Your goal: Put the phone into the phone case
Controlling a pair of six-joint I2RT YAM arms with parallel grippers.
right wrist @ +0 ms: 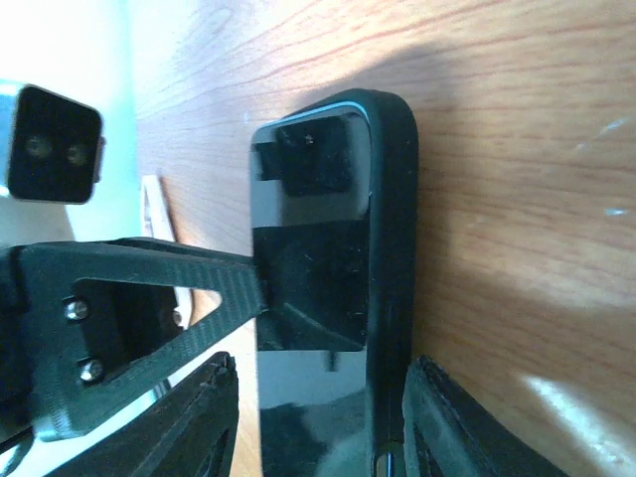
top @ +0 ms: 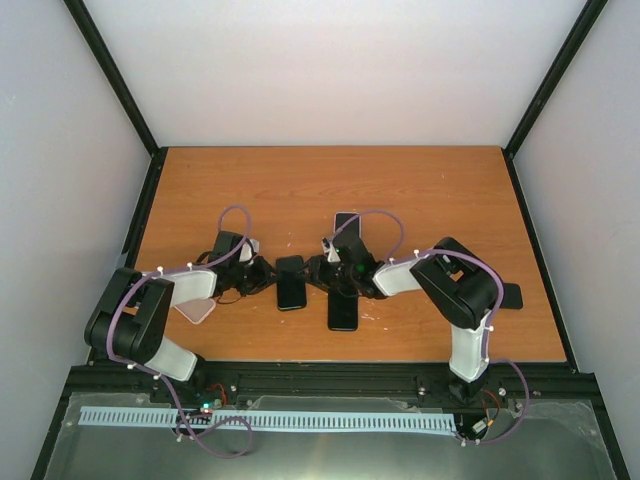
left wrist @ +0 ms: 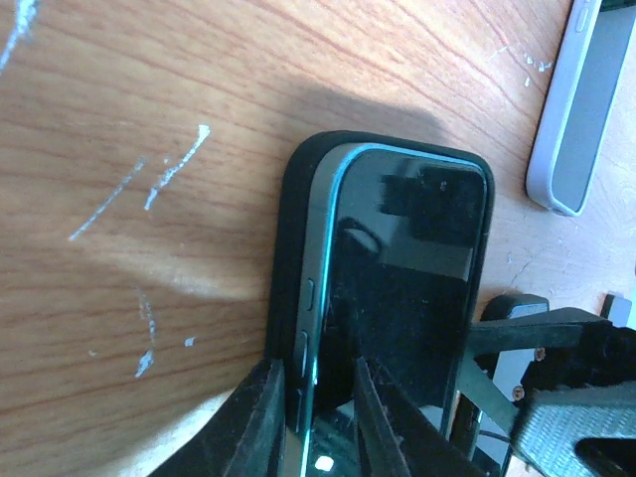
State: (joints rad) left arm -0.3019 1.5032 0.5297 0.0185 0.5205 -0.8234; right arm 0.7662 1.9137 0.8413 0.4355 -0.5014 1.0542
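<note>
The phone [left wrist: 407, 288] lay screen up in the black case [left wrist: 301, 248] on the table [top: 330, 180], between the two arms. Its teal edge showed along one long wall of the case. The left gripper [left wrist: 316, 388] was pinched over that wall and the phone's edge, one finger on the glass. The right gripper [right wrist: 323, 397] was part open at the case, but I could not tell whether its fingers pressed the walls. Another phone [top: 343, 312] lay just beside.
</note>
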